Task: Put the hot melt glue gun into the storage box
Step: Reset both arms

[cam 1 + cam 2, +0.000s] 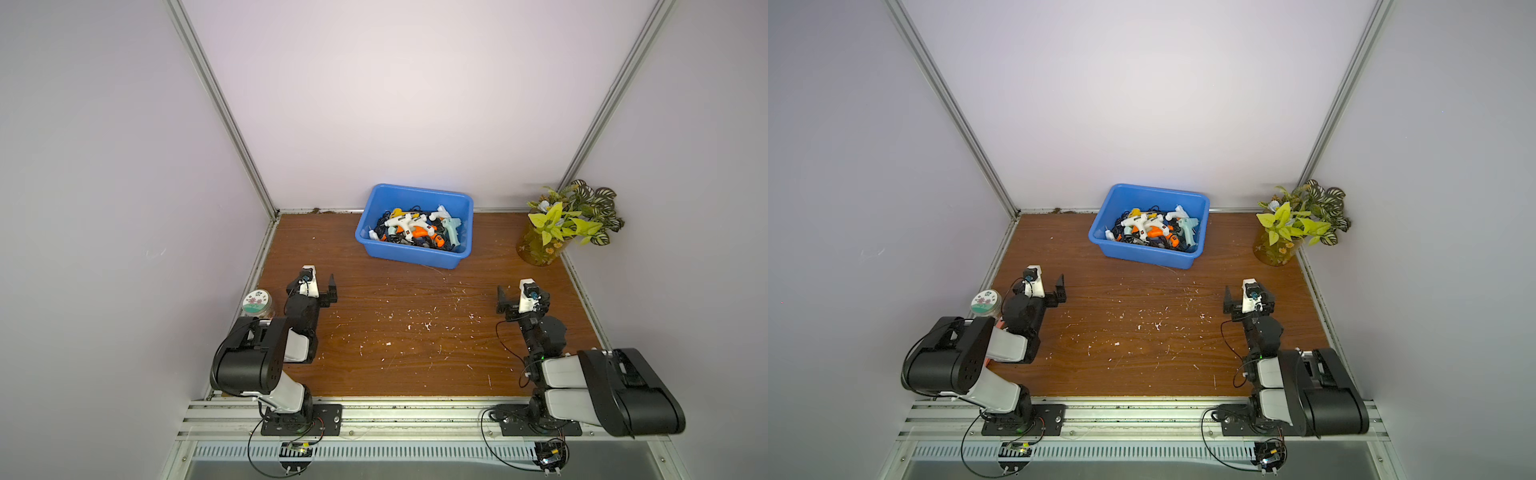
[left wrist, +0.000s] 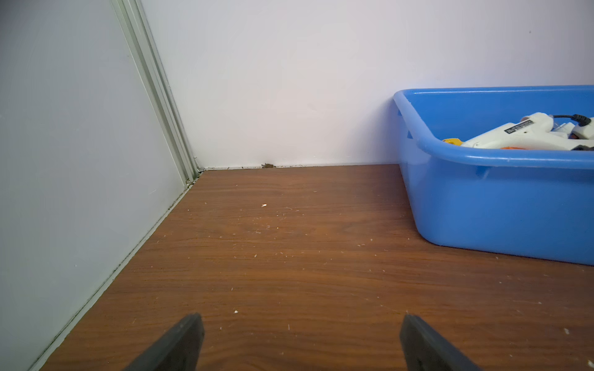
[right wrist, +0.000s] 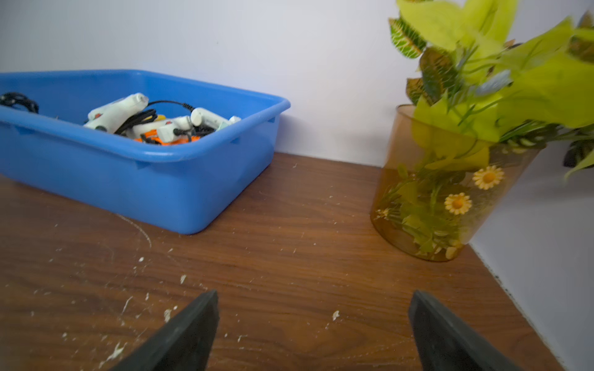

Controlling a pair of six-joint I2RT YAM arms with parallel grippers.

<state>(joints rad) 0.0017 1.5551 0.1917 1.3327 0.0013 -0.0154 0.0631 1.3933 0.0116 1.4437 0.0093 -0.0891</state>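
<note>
**At 12 o'clock: glue guns (image 1: 409, 224) already in storage box (image 1: 411, 254), jaws idle**

Toward the back wall, at 12 o'clock from centre of the table (image 1: 395, 353), the storage box is set. Its long axis runs approx. 9-to-3, slightly skewed. The glue guns are piled inside in a tangle, and no gun is seen loose on the wood in both top views. No single axis can be given for the pile. The topmost white gun (image 2: 514, 135) is laid roughly 9-to-3.

From the left gripper (image 2: 301, 324) the box is found at approx. 1 o'clock; from the right gripper (image 3: 315, 295), at approx. 11. Both are held well apart from it, and neither arm can be called nearer.

Jaws on both are spread wide, w/ nothing held or touched btwn them. Only bare wood is seen there in the wrist views.

Judged from this, the task appears done, or no gun remains outside to be picked. An amber vase (image 1: 538, 249) at approx. 2 o'clock and a lidded jar (image 1: 258, 303) at approx. 8, beside the left arm, are not involved.
</note>
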